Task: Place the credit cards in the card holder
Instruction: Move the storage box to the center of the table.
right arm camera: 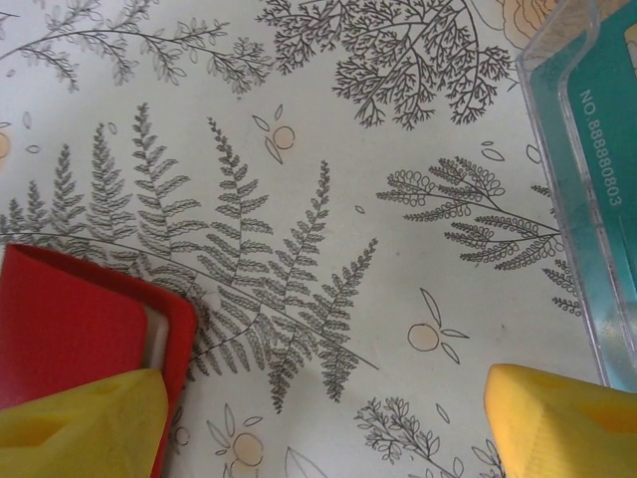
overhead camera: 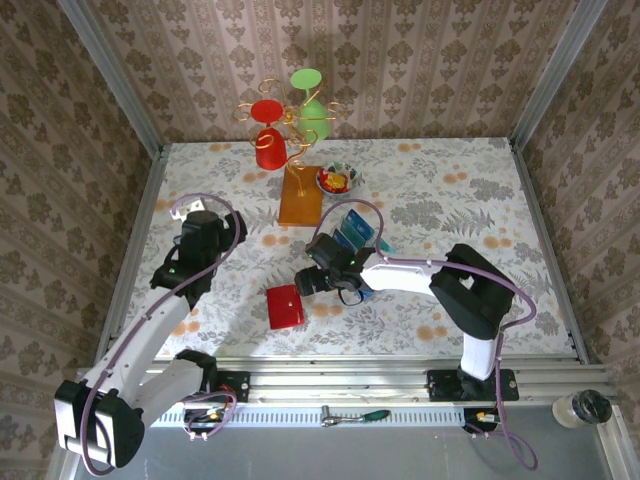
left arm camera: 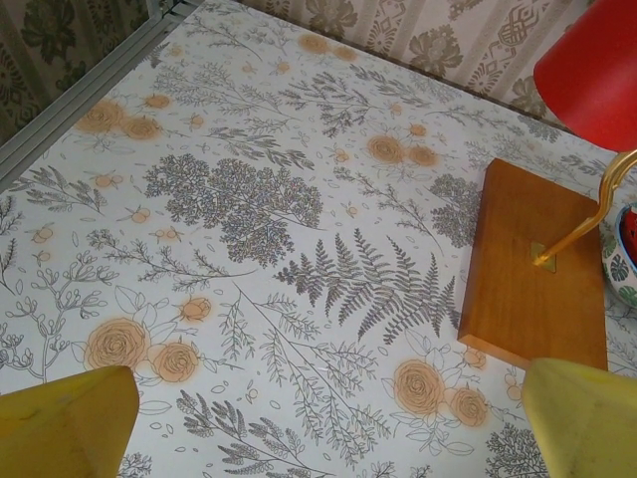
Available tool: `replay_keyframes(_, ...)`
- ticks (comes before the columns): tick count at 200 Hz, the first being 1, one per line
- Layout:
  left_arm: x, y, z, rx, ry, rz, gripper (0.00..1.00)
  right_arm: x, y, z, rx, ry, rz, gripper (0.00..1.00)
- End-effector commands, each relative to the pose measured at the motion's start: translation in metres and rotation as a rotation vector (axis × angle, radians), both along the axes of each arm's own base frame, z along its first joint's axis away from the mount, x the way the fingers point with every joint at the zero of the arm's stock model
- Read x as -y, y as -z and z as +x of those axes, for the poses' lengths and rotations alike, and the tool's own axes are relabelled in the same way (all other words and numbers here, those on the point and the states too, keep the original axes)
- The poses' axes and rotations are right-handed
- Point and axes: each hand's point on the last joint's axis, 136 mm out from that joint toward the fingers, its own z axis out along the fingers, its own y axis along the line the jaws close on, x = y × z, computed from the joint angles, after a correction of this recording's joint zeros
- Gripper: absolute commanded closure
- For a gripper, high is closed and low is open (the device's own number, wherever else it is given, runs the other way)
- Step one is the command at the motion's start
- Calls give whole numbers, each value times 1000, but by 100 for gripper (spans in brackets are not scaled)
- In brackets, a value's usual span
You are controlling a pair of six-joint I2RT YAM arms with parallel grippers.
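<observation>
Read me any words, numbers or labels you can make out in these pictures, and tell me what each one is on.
"NO. 888880803": light print on the teal credit card inside the clear plastic rack, right wrist view.
Too small to read: the lighter markings on the credit cards in the top view.
No lettering can be seen on the visible part of the red card holder.

Stand: orange wooden base toward the back of the floral table, with a gold wire rising from it.
Cups: red cup and green cup, hanging on the wire.
Bowl: small bowl just right of the base, holding perhaps fruit.
</observation>
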Motion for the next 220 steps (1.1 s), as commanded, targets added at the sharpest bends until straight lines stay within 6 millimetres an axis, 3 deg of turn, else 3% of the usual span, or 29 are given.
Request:
replay_keyframes(1,-5,6,-6,-15,-26,-2,0,3,4,4,23,7,-50,16)
replay_keyframes(78,-3,9,-2,-14,-23,-6,0,38,13,13,52,64,-126,16)
replay_keyframes(185,-1,9,-7,-14,-19,-39,0,122,10,82,106,203,-202,15)
replay_keyframes(220,2,14,-10,-42,-2,-46,0,122,0,88,89,191,-153,15)
